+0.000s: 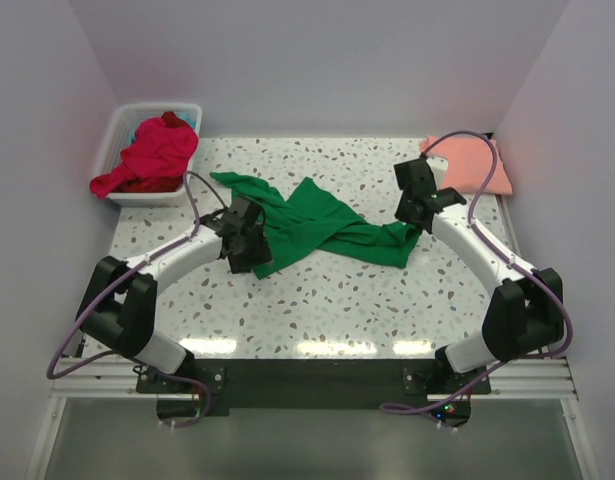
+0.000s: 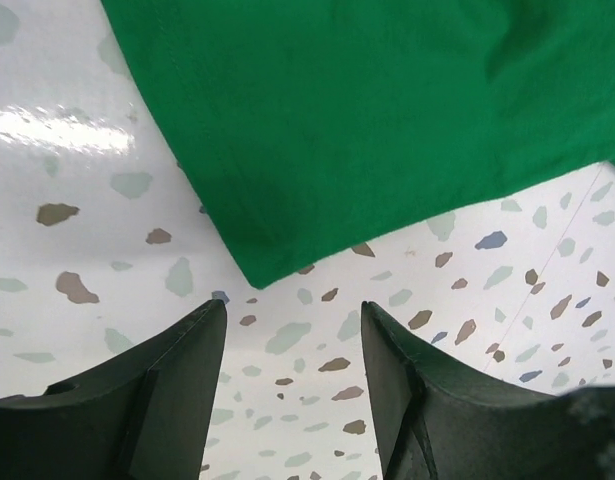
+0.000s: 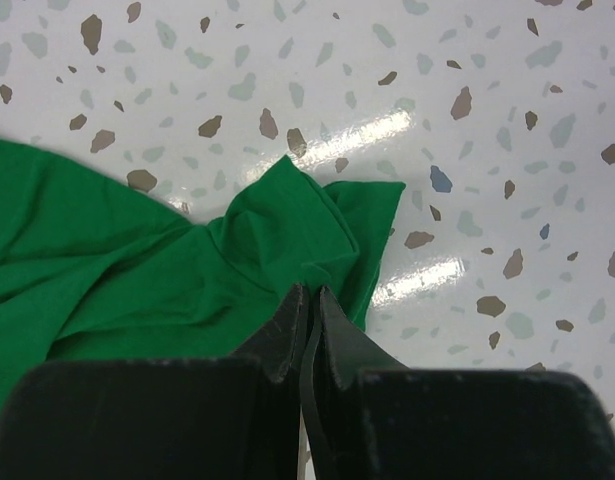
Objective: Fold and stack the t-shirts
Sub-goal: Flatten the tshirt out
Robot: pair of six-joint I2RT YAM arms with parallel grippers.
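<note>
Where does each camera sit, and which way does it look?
Top external: above and behind, looking down on the speckled white table, left arm, right arm, bright green cotton t-shirt.
Left wrist: on the left arm, looking past the open left gripper at the shirt's edge.
Right wrist: on the right arm, past the right gripper, shut on that shirt.
All share shirt and table.

Robotics test cell in a laboratory: plain white walls box in a speckled tabletop; the left arm and right arm, both trailing cables, are bolted to a metal rail at its near edge.
</note>
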